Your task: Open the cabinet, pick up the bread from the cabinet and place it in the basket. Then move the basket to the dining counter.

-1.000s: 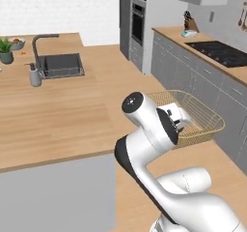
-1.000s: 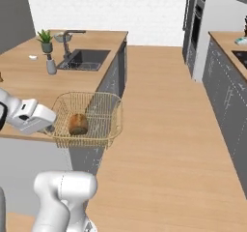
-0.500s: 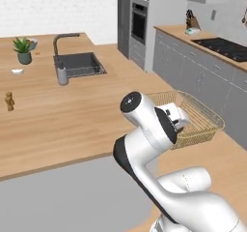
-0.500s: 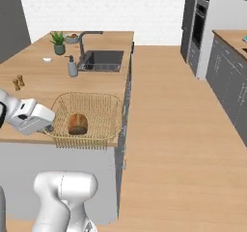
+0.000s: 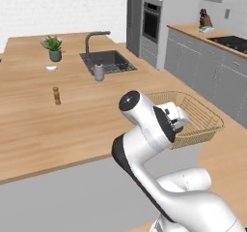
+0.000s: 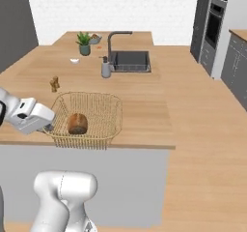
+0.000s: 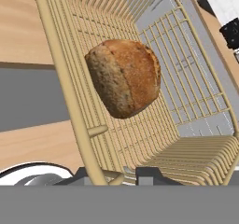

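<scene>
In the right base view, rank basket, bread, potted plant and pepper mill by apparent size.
1. basket
2. bread
3. potted plant, close to the bread but farther back, so unsure
4. pepper mill

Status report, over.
Gripper shut on basket rim. Bread inside basket, held at dining counter edge. Pepper mill nearby, not blocking.
</scene>
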